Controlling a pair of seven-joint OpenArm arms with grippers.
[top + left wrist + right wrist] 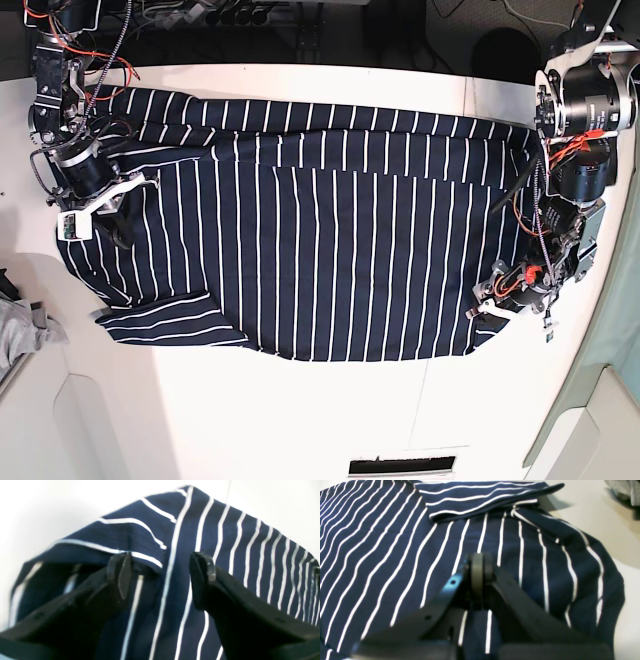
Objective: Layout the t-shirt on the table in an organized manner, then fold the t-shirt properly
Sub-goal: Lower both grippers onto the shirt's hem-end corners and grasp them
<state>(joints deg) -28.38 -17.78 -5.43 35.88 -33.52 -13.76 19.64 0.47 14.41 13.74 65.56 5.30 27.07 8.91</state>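
The navy t-shirt (pixel 320 250) with thin white stripes lies spread wide on the white table (pixel 300 420). One sleeve (pixel 170 322) is folded over at the front left. My left gripper (pixel 160 572) hangs open just above a corner of the t-shirt (pixel 225 555), with striped cloth showing between its two fingers; in the base view this left gripper (pixel 492 298) is at the shirt's right edge. The right gripper (pixel 480 566) is shut, pads together over the t-shirt (pixel 395 555) near the folded sleeve (pixel 482 497). No cloth shows between its pads. In the base view the right gripper (pixel 118 222) is over the shirt's left part.
A small grey cloth (pixel 25 330) lies off the table's left side, and the grey cloth (pixel 623 488) shows in the right wrist view's top right corner. Bare white table (pixel 50 510) surrounds the shirt corner. Cables and arm bases stand along the back edge.
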